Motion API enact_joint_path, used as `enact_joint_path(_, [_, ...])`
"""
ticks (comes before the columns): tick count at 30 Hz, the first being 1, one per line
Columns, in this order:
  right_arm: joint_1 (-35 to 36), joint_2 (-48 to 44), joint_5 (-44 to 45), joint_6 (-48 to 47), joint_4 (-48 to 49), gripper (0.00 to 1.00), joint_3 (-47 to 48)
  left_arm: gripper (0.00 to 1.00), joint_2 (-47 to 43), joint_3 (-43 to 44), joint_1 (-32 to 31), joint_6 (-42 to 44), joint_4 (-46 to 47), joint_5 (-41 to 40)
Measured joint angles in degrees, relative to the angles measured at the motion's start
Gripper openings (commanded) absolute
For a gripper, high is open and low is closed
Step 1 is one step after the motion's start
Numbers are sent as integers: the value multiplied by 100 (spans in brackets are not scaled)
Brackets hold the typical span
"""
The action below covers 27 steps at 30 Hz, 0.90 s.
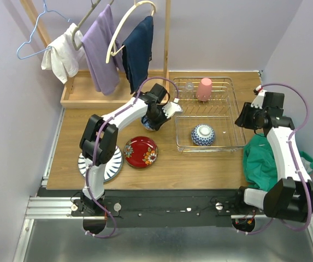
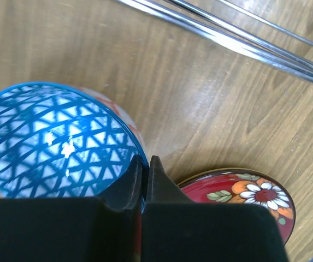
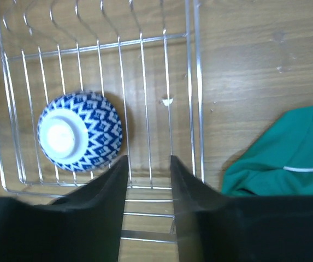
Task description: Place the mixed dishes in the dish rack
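Left tool [image 2: 144, 166]: fingers nearly together, clamped on the rim of the red-pink bowl [image 2: 52, 142]. The bowl is mouth-up with a blue lattice inside. It sits over the tabletop [image 2: 200, 98] just left of the rack [image 1: 222, 101], outside it. Can't tell whether it rests on the wood or is lifted.

Red plate [image 1: 141, 151]: flat on the tabletop, near side of that bowl, close by but apart from it.

Striped plate [image 1: 114, 161]: flat on the tabletop, left of the red plate and just beside it, partly covered by the left arm.

Right tool [image 3: 148, 161]: fingers apart, nothing between them. It hangs over the rack's near right corner, with wires showing below the gap.

Blue-white bowl [image 3: 80, 131]: inside the rack, upside down with its foot ring up, in the near part and left of the right tool. Not touched.

Pink cup [image 1: 204, 89]: inside the rack at the far side, standing, well apart from the blue-white bowl.

Green cloth [image 3: 282, 147]: bunched on the tabletop right of the rack, outside it, beside the right arm.

Wooden tray [image 1: 85, 101] with hung clothes: far left, behind the left arm.
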Motion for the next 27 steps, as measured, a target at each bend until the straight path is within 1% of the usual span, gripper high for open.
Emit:
enact_joint_path(1, [20,70,-39,15,-20,15,7,0,-59,-2,11,-13,39,-2])
enact_joint_path(3, [129,330,-157,-9,-57,1,50,0,-138,-20,39,-48,114,-7])
enact_joint_path(7, [470,610,-238,-83,-81,1,74,0,-262,-107,22,-114,149,2])
enact_joint_path(11, [1174,782,-203,-219,-87,1,74,0,-507,-162,0,-238,26,31])
enact_joint_path(14, [1506,968,-155,-337,-85,1,74,0,-850,-164,0,-317,-42,35])
enact_joint_path(20, [1589,1554,151,-551,-101,1,195,0,-1554,-68,0,-426,-144,157])
enact_joint_path(24, [1657,1773,295,-625,-105,1,284,0,-1840,4,0,-516,-144,269])
enact_joint_path(27, [1845,1878,367,-651,-105,1,319,0,-1980,24,0,-560,-144,310])
